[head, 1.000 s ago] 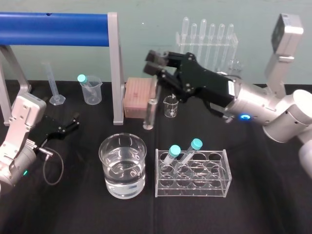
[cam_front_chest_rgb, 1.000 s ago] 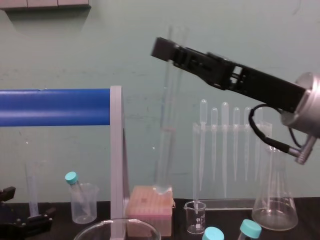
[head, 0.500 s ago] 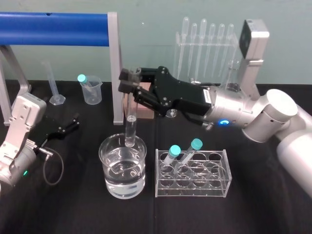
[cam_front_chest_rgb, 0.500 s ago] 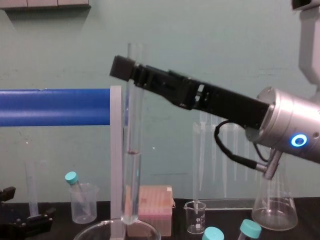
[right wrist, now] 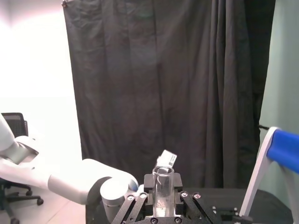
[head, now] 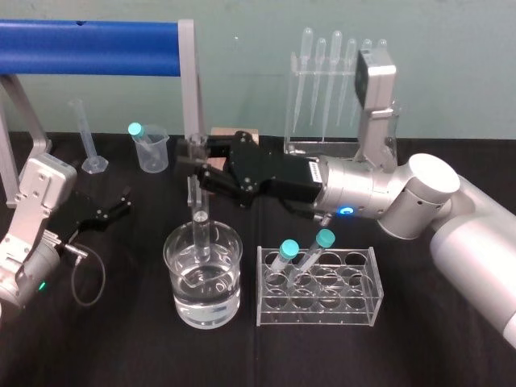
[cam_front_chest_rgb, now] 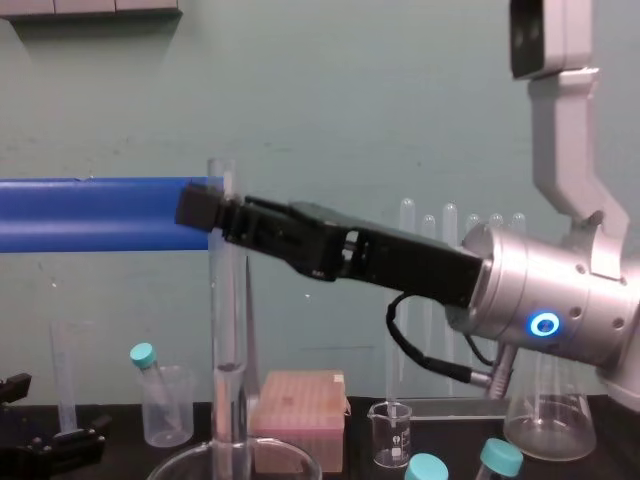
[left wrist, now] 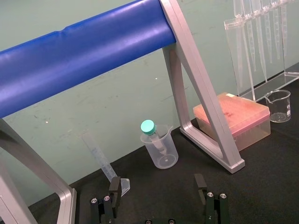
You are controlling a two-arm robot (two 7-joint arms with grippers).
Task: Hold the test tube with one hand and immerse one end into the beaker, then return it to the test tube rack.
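Gripping the test tube [head: 199, 222] near its open top, right gripper [head: 195, 164] is clenched on the glass, reaching in from 3 o'clock in the head view. Tube hangs upright, long axis vertical, straight down from the gripper. Its lower end sits inside the rim of the beaker [head: 226, 302], toward the 12 o'clock wall. Can't tell if the tip has reached the water.

Judgement: dip is in progress. Next move is further down into the beaker along the tube axis, then a straight lift, then a shift to 3 o'clock, where the test tube rack [head: 355, 310] sits just beside the beaker. Two teal-capped tubes [head: 288, 248] lean in its 9 o'clock half, so aim for a free hole.

Left gripper [left wrist: 159, 196] is released, parked at the beaker's 9 o'clock, well apart. Right arm is nearer.
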